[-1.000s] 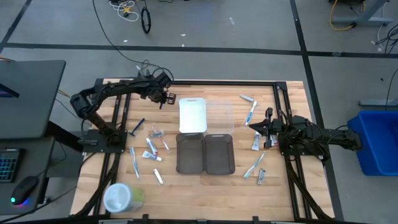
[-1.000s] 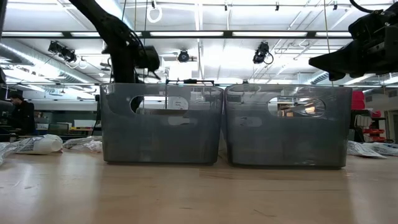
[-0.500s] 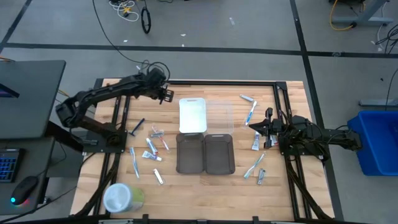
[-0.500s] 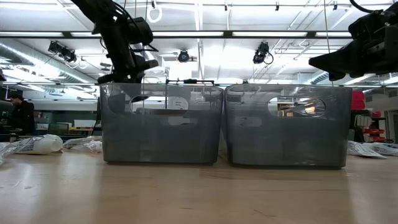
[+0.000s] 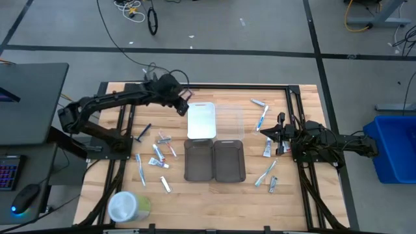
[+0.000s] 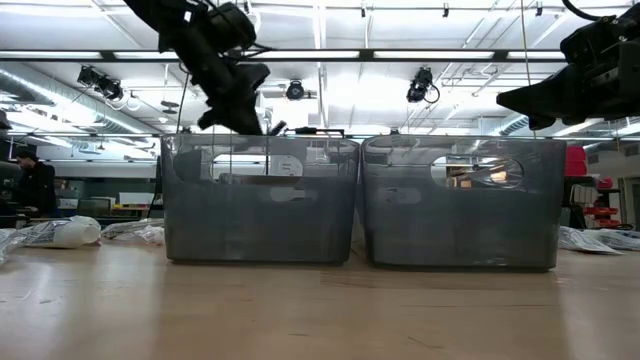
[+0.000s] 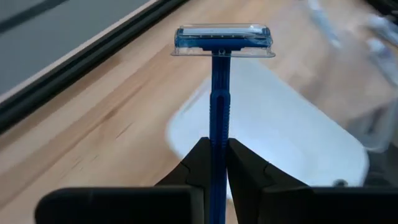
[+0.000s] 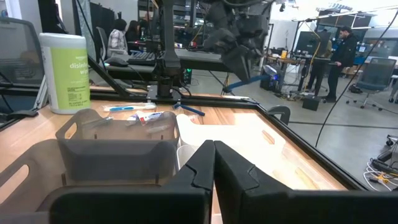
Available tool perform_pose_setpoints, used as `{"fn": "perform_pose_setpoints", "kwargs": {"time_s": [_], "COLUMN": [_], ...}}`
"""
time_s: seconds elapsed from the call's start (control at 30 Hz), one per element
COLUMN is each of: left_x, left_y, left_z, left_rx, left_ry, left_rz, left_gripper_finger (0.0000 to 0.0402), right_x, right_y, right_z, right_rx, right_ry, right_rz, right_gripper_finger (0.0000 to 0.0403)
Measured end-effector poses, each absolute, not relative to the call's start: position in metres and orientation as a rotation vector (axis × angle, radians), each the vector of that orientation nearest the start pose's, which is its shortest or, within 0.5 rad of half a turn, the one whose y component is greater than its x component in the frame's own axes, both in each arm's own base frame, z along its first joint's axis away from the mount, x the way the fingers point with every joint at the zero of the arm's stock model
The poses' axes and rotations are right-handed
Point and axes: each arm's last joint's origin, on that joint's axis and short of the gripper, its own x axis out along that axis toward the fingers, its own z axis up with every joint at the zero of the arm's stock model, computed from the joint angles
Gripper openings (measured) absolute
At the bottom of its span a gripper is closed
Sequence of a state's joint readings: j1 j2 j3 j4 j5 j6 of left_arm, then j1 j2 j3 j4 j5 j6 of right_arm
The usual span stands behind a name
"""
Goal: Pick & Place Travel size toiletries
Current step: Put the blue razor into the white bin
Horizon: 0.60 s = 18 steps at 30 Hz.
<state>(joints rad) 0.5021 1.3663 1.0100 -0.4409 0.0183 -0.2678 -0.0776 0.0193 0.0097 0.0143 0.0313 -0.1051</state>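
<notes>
In the high view the left gripper [image 5: 184, 104] reaches in from the left side of the frame and hangs at the upper left corner of the white tray [image 5: 201, 123], which lies just above centre. The left wrist view shows its fingers [image 7: 199, 163] pinched on the handle of a blue razor [image 7: 219, 93], whose clear-capped head stands upright at the top of that frame, over the tray's near corner and the bare wood beside it. In the low view the same gripper [image 6: 240, 115] sits high at upper left, above the rim of the left grey bin [image 6: 260, 200], with the right grey bin [image 6: 460, 200] beside it. The right gripper [image 5: 281, 134] waits at the right of the high view, near a white tube [image 5: 267, 149]; its fingers [image 8: 227, 163] meet with nothing between them. Other toiletries lie on the wooden table [image 5: 214, 201]: small tubes [image 5: 162, 153] and a toothbrush [image 5: 140, 169] in the left middle, a dark blue razor further left, a toothbrush [image 5: 262, 118] at upper right and another [image 5: 265, 174] at lower right. A round white-and-green container [image 5: 127, 207] stands at lower left.
</notes>
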Motion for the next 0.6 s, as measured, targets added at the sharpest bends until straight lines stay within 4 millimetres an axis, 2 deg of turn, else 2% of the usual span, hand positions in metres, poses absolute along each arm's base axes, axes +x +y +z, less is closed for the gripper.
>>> {"fn": "perform_pose_setpoints", "kwargs": {"time_s": [0.23, 0.5, 0.6], "left_x": [0.262, 0.264, 0.267], "left_y": [0.12, 0.116, 0.117], "left_z": [0.268, 0.268, 0.274], "left_rx": [-0.384, -0.383, -0.379], "left_ry": [0.679, 0.681, 0.672], "left_rz": [0.474, 0.452, 0.435], "left_gripper_finger": [0.0041, 0.0043, 0.0044], "right_x": [0.098, 0.098, 0.098], "right_y": [-0.009, -0.009, -0.009], "right_z": [0.167, 0.167, 0.167], "right_rx": [-0.105, -0.105, -0.105], "right_ry": [0.001, 0.0, 0.001], "right_rz": [-0.109, -0.109, -0.109], "right_gripper_finger": [0.0014, 0.0014, 0.0013]}}
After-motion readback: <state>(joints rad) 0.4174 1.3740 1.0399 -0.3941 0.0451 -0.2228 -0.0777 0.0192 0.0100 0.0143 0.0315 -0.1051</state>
